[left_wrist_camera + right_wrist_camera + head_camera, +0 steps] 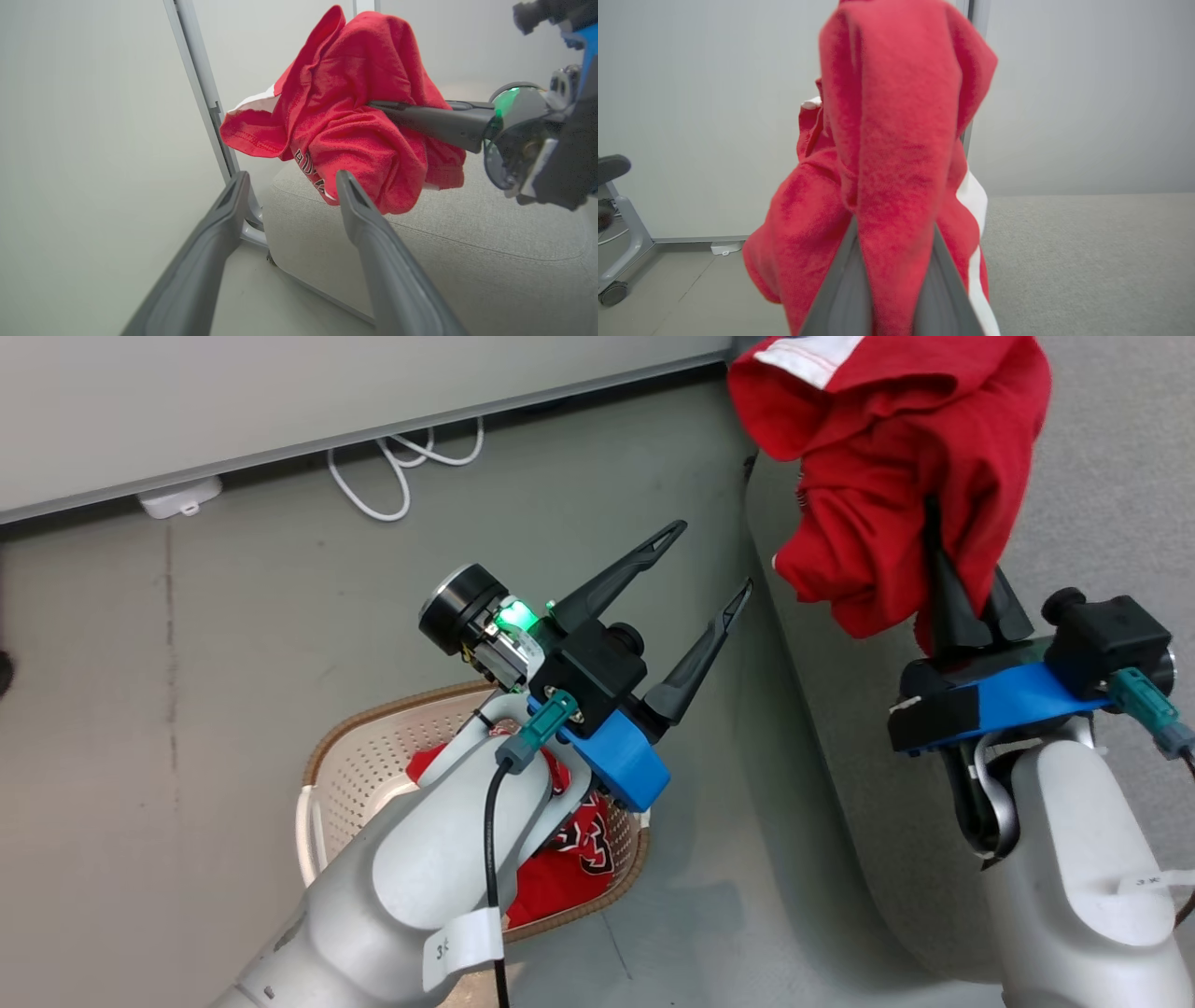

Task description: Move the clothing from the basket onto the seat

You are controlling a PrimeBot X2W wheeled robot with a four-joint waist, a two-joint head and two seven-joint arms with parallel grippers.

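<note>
The pale forearm point(420, 896) of the left arm rises from 7 o'clock of the head view, closest to the lens. The left gripper point(714, 556) stands near the centre, its fingers spread wide with nothing between them, aimed toward 1 o'clock. Under that forearm sits the laundry basket point(373, 719), with the red jersey point(579, 859) lying in it, partly hidden.

At 3 o'clock the right gripper point(971, 593) is pinched tight on a fold of the red garment with white trim point(896, 457). The garment hangs bunched at 1 o'clock, over the near edge of the grey sofa seat point(1102, 504). I cannot tell whether its lowest fold touches the cushion.

The step in hand looks like delivering this first garment. The next move probably calls for carrying it further over the cushion toward 3 o'clock, lowering it, and then parting the fingers. The jersey is not yet moved.
</note>
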